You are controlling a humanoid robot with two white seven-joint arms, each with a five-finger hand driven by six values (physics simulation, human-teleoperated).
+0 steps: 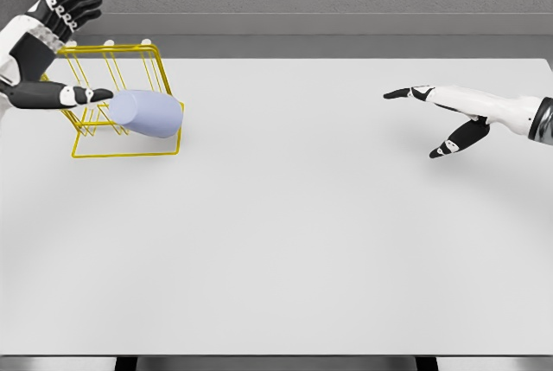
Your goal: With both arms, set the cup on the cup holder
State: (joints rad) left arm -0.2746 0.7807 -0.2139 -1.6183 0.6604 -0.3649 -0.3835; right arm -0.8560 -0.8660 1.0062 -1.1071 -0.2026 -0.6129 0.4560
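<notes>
We see the lavender cup lying tilted on the yellow wire holder, both the left hand and the right hand spread wide and holding nothing.

— Near the far left corner of the desk?
— Yellow wire cup holder, upright, with a pale lavender cup tipped on its side against the front wires, bottom facing the camera.
— Left hand?
— Spread wide at the holder's left, thumb tip just beside the cup, other fingers raised above the rack, grasping nothing.
— Right hand?
— Flat and spread over the right edge, well apart from the cup.
</notes>
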